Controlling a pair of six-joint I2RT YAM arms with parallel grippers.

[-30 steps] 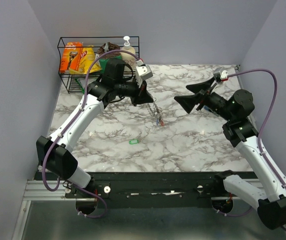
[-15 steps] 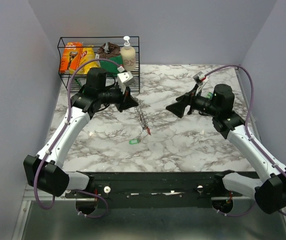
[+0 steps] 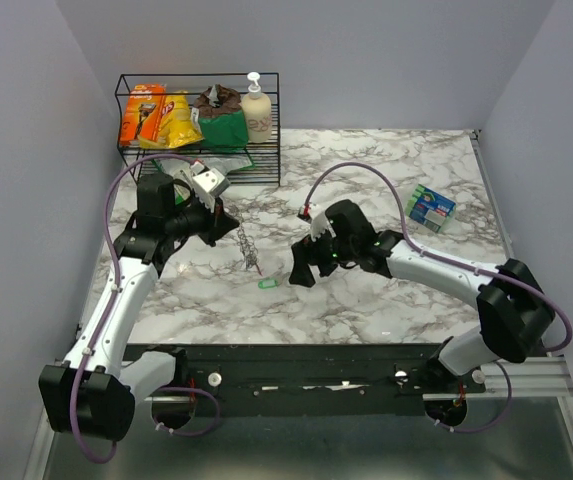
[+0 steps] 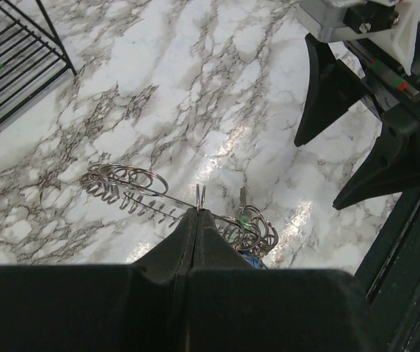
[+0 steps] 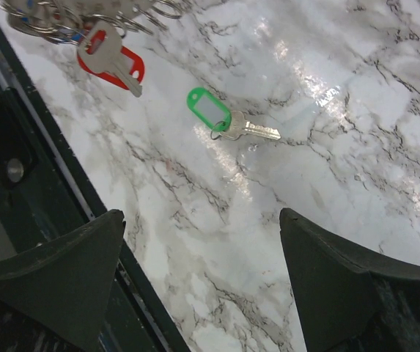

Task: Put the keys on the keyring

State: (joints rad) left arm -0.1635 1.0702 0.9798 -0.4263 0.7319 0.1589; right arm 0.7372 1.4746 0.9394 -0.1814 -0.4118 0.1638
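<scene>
A white marble desk [image 3: 386,290] seen from above, with two robot arms reaching in from its near edge. The left arm [image 3: 116,300] bends up along the left side. The right arm [image 3: 436,265] stretches across towards the middle. A black wire basket [image 3: 166,77] holding packets and a bottle stands at the back left corner. A blue and green packet [image 3: 431,207] lies far right.

The left fingers [image 3: 228,222] are pressed together, pinching one ring of the keyring [image 3: 249,250], a chain of silver rings and keys hanging down towards the desk. Its lower end hangs clear of the desk. A red-tagged key [image 5: 114,62] hangs at that lower end.

The right fingers [image 3: 301,268] are spread wide, holding nothing. Just beyond their tips, a green-tagged key [image 5: 231,121] lies flat on the desk, near the keyring but apart from it.
</scene>
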